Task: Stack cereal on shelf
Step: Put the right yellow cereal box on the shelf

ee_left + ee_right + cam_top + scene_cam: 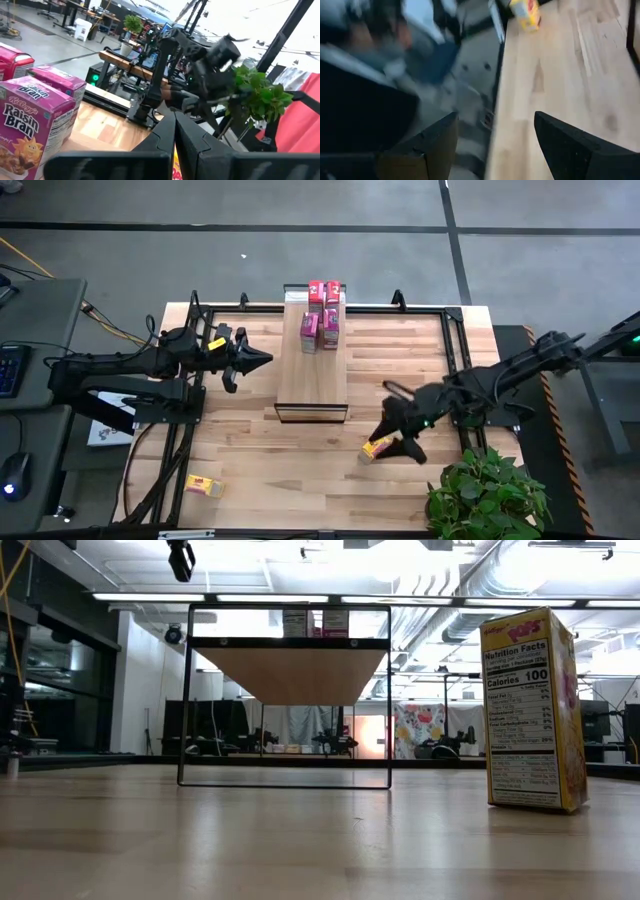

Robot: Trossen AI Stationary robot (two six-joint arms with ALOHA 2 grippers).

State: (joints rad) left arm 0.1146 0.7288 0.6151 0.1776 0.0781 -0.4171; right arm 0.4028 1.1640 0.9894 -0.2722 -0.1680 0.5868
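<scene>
Right tool [392, 442] open, well above yellow box [377, 447] near shelf [312, 370] front. Left tool [262, 360] closed, empty, left of shelf.

"Raisin Bran" on magenta box [30, 132]

Left gripper [262, 360] fingers closed; right gripper [383, 442] fingers spread.

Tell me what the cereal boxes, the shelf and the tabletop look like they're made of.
The yellow cereal box looks like printed cardboard with a slightly glossy finish, going by its folded edges and nutrition panel. The shelf appears to have a light wood-grain top, possibly laminate, in a thin dark frame that is likely metal. The tabletop looks like joined wooden planks, with visible seams and grain.
</scene>
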